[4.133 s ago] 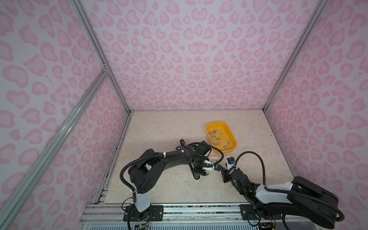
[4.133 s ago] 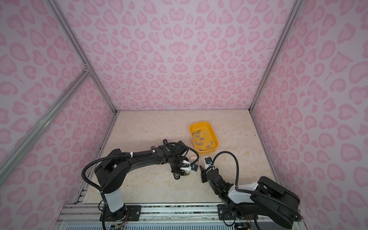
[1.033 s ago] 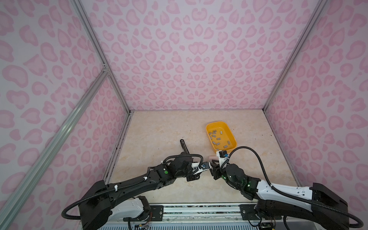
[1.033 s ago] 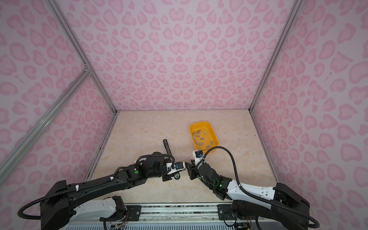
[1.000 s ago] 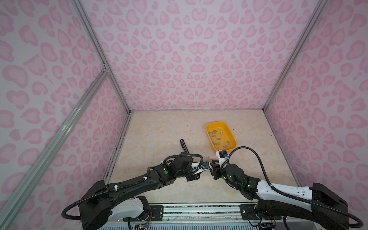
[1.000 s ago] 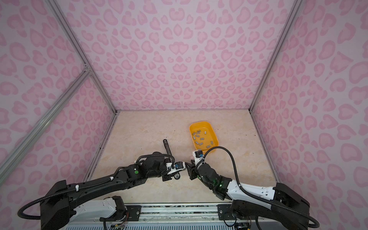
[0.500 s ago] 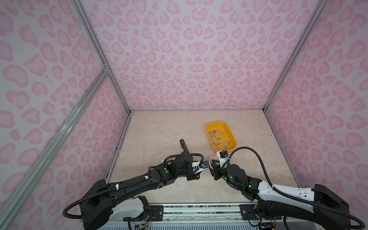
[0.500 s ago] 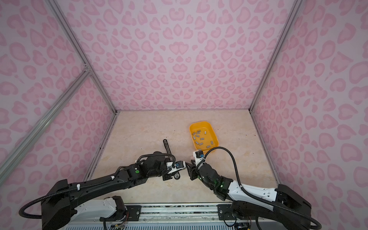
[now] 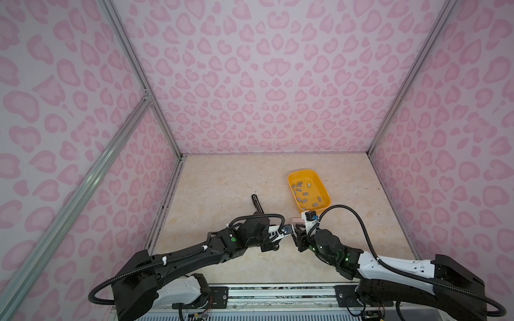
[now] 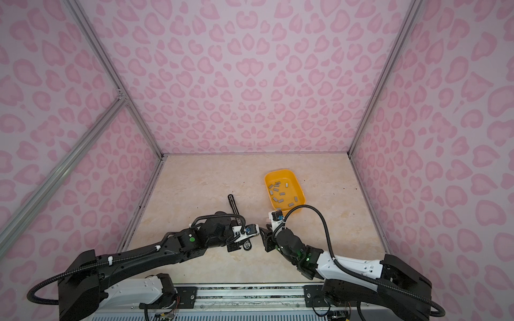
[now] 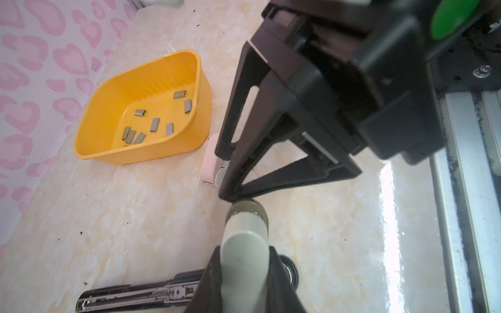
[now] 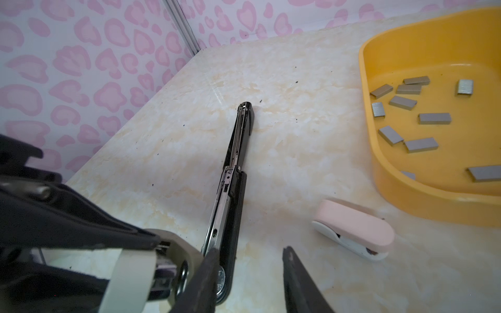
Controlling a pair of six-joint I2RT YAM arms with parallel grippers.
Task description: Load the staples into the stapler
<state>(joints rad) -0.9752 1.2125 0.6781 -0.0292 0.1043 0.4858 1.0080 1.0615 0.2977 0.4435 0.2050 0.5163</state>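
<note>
- Grey metal staples (image 9: pixel 305 193) are being held loose in a yellow tray (image 9: pixel 314 178), scattered over its floor at all angles.
- That tray is being borne by the marble-patterned table (image 9: pixel 222 189), towards the far right in both top views.
- Over the front middle of the table, a pale stapler (image 11: pixel 245 225) is being gripped by the left gripper (image 11: pixel 245 254). The jaws are being pressed against its two sides, and its rounded end is being left sticking out past the fingertips.
- The right gripper (image 12: pixel 248 250) is being held partly open. Its two dark fingers (image 12: pixel 298 281) are being shown well apart in the right wrist view, with bare table and the near end of the black stapler being seen between them.
- The tips of the right gripper are being held just beside the free end of the pale stapler, so the two grippers are being brought almost nose to nose. Whether they are touching cannot be told.
- A black stapler (image 12: pixel 235 173) is being left on the table, opened out flat in one long line with its metal channel facing up. Its round near end is being seen past the left gripper in both top views, and its other end is being pointed towards the far wall.
- A pink stapler (image 12: pixel 355 225) on a white base is being left on the table just beside the tray's near wall, apart from the black stapler.
</note>
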